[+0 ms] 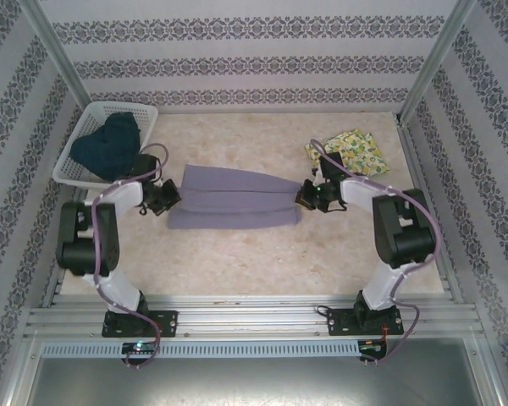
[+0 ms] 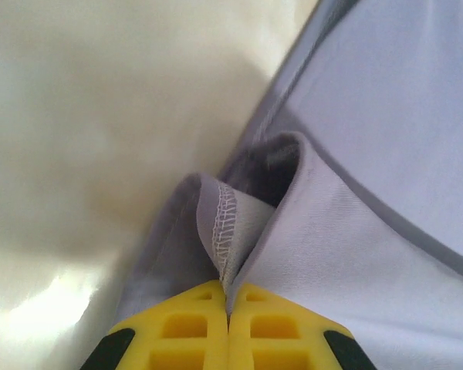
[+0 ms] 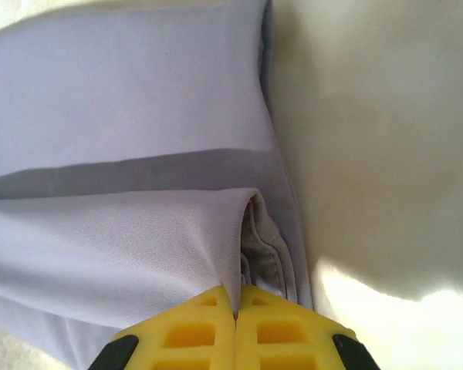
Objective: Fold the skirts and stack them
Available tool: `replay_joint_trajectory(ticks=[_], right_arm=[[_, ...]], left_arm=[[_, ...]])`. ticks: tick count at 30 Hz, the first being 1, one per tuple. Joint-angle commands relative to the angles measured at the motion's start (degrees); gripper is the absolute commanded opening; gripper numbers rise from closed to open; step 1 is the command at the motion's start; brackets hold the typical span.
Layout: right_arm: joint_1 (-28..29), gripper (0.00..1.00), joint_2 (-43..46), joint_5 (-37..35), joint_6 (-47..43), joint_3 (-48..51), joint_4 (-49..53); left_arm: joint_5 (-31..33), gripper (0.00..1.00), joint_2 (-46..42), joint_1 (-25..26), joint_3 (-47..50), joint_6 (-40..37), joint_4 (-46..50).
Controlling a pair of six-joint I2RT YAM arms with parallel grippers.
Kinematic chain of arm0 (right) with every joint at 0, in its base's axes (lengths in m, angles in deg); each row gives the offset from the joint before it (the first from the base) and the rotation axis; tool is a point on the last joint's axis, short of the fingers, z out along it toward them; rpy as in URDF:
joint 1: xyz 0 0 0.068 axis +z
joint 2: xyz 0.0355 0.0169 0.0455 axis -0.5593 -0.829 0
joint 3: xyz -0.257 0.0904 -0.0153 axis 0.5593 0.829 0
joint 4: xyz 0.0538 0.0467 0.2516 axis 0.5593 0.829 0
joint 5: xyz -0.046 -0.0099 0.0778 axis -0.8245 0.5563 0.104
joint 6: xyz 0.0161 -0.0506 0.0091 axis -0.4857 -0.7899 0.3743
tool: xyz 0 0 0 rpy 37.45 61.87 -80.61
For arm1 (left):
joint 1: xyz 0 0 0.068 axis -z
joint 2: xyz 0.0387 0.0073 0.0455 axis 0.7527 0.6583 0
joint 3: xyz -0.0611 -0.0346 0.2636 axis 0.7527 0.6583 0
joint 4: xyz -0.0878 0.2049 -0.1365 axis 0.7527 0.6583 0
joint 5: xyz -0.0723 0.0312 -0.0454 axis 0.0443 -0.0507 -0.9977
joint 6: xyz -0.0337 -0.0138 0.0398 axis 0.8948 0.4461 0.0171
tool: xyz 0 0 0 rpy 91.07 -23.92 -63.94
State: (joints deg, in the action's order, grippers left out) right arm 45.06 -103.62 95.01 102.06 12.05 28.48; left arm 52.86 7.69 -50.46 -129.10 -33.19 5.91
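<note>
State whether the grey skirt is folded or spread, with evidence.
Partly folded: grey skirt shows one layer lapped over another; left gripper and right gripper pinch its ends.

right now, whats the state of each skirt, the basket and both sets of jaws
grey skirt, lying mid-table, partly folded, pinched at both ends
yellow skirt, looks folded, lying at the far right
dark blue skirt, bunched up in the basket
basket, upright at the far left, cloth inside
left jaws, shut on the grey skirt
right jaws, shut on the grey skirt

Lab test cell: patterned wall panels (image 1: 237, 51), aluminium rails (image 1: 254, 320)
</note>
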Motion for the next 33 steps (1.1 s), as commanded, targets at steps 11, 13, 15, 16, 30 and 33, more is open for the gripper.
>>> replay_joint_trajectory(ticks=[11,13,15,16,30,33], right_arm=[[-0.33,0.0,14.07,-4.58,4.69,6.01,1.16],[-0.37,0.0,13.91,-4.19,5.04,6.46,0.68],[-0.33,0.0,13.89,-4.19,5.32,6.87,0.23],[-0.33,0.0,13.87,-4.34,5.32,6.92,0.34],[-0.81,0.0,14.22,-6.06,5.57,7.27,-0.49],[-0.99,0.0,14.42,-6.45,5.59,7.27,-0.58]], left_arm=[[-2.11,0.0,-12.54,-0.82,-3.87,4.7,3.24],[-2.56,0.0,-13.18,-0.79,-4.8,4.86,3.53],[-3.28,0.0,-13.4,-0.67,-5.7,5.2,2.89],[-3.54,0.0,-13.31,-0.64,-6.27,5.26,2.7],[-4.29,0.0,-8.48,0.3,-14.8,2.91,2.74],[-3.81,0.0,-7.15,0.38,-16.01,1.93,3.36]])
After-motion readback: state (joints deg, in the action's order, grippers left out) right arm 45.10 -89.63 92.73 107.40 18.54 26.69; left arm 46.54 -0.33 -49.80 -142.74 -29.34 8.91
